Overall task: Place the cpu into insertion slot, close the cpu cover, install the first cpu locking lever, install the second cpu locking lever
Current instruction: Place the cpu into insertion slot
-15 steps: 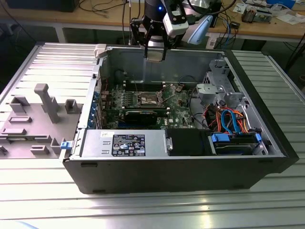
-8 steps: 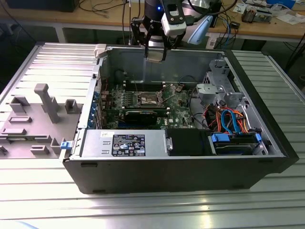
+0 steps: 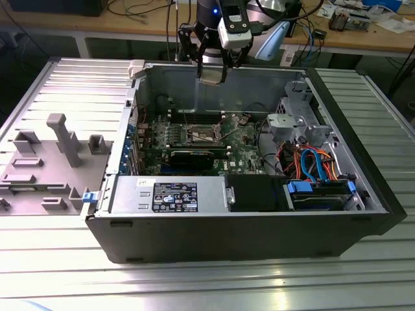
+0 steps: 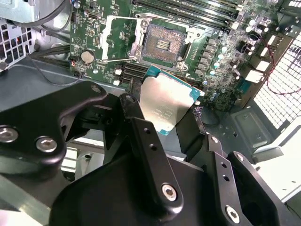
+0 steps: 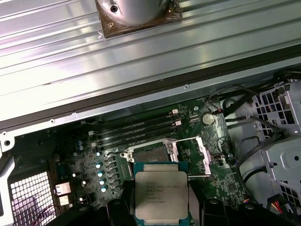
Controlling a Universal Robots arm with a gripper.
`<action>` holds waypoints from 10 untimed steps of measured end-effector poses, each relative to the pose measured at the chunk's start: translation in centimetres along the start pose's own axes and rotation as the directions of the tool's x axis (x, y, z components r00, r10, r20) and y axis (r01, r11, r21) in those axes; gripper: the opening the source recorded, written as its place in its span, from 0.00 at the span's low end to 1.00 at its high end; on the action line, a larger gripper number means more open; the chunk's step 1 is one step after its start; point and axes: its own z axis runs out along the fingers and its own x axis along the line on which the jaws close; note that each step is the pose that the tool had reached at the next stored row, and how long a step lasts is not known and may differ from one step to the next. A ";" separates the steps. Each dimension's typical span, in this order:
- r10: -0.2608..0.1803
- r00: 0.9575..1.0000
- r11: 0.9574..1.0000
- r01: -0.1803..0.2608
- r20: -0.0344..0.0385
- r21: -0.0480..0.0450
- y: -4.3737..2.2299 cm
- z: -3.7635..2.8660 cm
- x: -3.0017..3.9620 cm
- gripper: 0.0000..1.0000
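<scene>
Silver-grey cpu (image 5: pixel 161 195), green motherboard (image 5: pixel 225 188)

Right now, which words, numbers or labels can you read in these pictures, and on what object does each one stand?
No text is legible; print shows in three places.
Silver-grey square cpu, held between the black fingers: several printed lines, too small to read.
Black-and-white sticker on the grey metal power supply box: blurred.
Green motherboard: white markings, too small.

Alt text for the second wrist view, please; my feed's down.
The end effector grips the cpu by its edges, silver top showing, above the green motherboard. Beyond it the insertion slot sits empty, its cpu cover swung open beside it.
</scene>
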 end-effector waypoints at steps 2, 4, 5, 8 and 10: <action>0.000 1.000 1.000 0.000 0.000 0.000 0.00 0.00 0.00 0.54; 0.006 1.000 1.000 -0.006 0.001 0.000 0.00 0.00 0.00 0.54; 0.012 1.000 1.000 -0.012 0.001 0.000 0.00 0.00 0.00 0.54; 0.083 0.997 0.997 -0.083 0.007 -0.002 0.00 0.01 0.00 0.54; 0.089 0.996 0.996 -0.089 0.008 -0.002 0.00 0.01 0.00 0.54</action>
